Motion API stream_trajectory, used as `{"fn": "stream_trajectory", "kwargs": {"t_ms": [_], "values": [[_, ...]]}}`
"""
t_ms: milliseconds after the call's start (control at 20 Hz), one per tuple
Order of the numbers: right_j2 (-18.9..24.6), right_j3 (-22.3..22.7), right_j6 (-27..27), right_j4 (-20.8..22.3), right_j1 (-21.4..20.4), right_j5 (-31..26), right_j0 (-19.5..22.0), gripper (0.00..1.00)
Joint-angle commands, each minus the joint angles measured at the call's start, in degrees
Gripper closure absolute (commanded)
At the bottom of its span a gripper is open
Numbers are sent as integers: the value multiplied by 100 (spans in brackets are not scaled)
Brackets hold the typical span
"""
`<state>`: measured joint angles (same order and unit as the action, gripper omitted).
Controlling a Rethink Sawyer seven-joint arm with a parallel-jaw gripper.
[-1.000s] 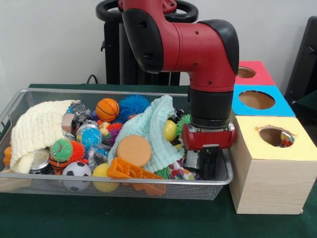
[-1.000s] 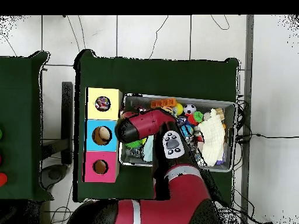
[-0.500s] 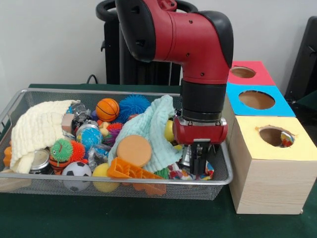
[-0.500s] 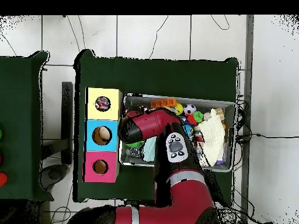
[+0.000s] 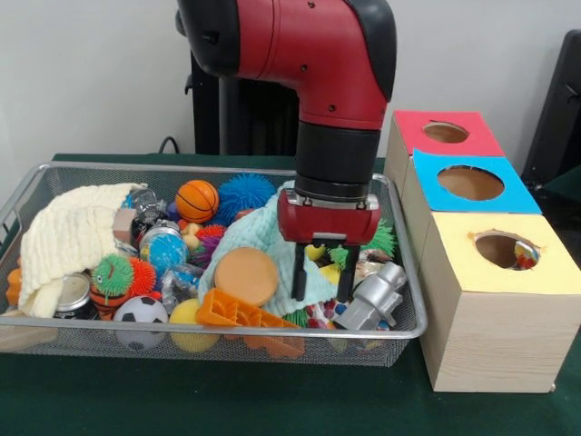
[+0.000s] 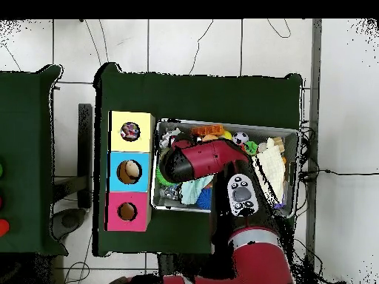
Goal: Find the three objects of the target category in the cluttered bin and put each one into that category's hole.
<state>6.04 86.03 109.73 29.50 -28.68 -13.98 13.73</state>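
Just below open gripper: dotted piece, in bin.

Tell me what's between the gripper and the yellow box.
In the front view, a silver metal toy lies between the gripper and the yellow box, then the bin's wire wall.

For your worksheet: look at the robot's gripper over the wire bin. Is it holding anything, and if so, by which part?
Nothing is held. The gripper hangs open above the bin, its two dark fingers apart, in front of the light green cloth, gripping nothing.
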Motion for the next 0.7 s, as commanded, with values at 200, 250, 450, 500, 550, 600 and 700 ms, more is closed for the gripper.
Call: {"fn": "stream_trajectory", "kwargs": {"t_ms": [200,250,450,500,550,600,700], "values": [[-17,394,225,61,87,-412,-19,0],[-55,387,272,62,85,-374,-46,0],[-136,339,408,15,121,-307,-109,0],[-85,332,366,-5,138,-341,-73,0],[19,329,267,-7,147,-359,-8,0],[57,345,243,-33,160,-408,7,0],[83,398,242,-18,178,-362,-1,0]]}}
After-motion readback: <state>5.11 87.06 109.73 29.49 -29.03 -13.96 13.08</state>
